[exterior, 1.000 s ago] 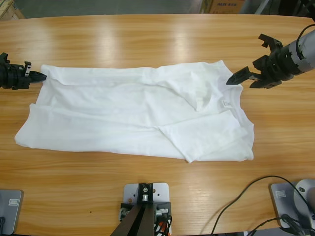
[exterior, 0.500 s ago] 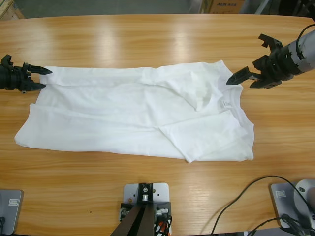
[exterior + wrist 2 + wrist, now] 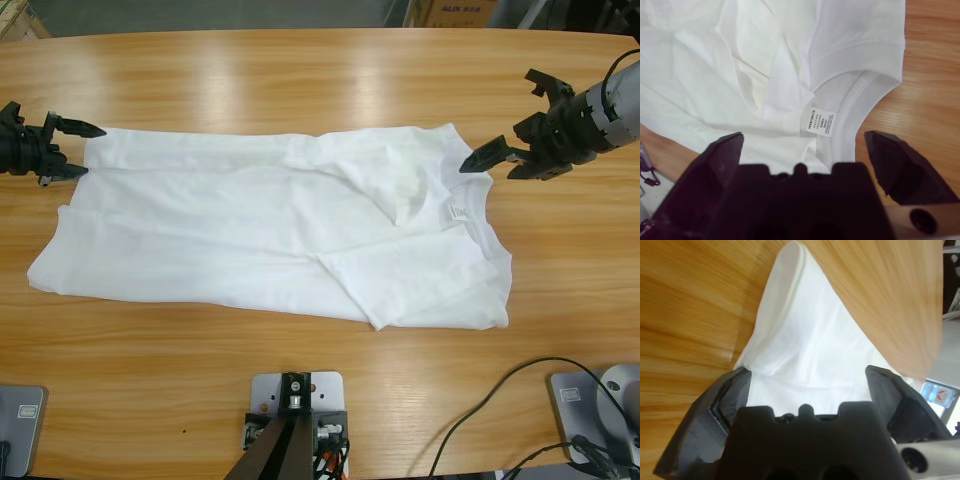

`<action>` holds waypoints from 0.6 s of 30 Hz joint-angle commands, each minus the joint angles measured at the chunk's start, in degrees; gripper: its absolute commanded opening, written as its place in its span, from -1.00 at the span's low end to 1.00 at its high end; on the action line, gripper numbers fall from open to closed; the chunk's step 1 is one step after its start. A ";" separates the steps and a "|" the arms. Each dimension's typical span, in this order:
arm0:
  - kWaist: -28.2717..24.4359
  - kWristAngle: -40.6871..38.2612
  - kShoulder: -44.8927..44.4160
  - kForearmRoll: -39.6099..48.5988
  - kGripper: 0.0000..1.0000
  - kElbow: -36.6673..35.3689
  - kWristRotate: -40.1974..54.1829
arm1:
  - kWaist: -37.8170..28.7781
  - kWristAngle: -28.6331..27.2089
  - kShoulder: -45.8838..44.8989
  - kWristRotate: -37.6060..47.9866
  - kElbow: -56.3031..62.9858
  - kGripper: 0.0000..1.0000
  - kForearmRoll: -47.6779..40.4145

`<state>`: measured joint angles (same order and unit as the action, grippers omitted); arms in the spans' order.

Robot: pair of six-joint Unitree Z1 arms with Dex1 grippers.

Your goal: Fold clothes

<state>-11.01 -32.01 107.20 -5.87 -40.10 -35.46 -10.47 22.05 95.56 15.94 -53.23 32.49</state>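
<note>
The clothes are one white T-shirt (image 3: pixel 250 230) lying flat across the table, with its right part folded over in loose creases. At the shirt's far left upper corner my left gripper (image 3: pixel 88 150) is open, and nothing is held between its jaws. In the left wrist view the T-shirt (image 3: pixel 805 340) narrows to a hemmed corner beyond the left gripper (image 3: pixel 807 385). My right gripper (image 3: pixel 496 122) hovers open just off the shirt's right edge. In the right wrist view the neck collar (image 3: pixel 860 100) and its small label (image 3: pixel 820 122) lie ahead of the right gripper (image 3: pixel 802 137).
The wooden table (image 3: pixel 320 80) shows bare wood behind, in front of and at both ends of the shirt. Black cables (image 3: pixel 500 400) trail at the front right. A cardboard box (image 3: pixel 455 12) stands beyond the far edge.
My left gripper was shut on the shirt's left corner; it has opened, let go and drawn slightly left. The shirt's left edge has settled. The right gripper has not moved.
</note>
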 commanded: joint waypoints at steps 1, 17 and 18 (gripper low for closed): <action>0.18 -0.69 4.98 -1.08 -0.86 0.93 0.18 | -0.59 -0.51 0.07 -0.59 1.46 0.95 -0.55; 0.34 -1.65 -0.19 0.05 -1.00 1.43 0.09 | -0.61 -0.34 0.15 -0.59 1.46 0.95 -0.85; 0.20 -1.65 -1.03 0.28 -1.00 1.32 0.04 | -0.61 -0.34 0.01 -0.61 1.48 0.95 -0.85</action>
<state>-10.99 -32.70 109.02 -6.44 -39.91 -35.46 -10.49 22.05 95.56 15.94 -53.23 32.42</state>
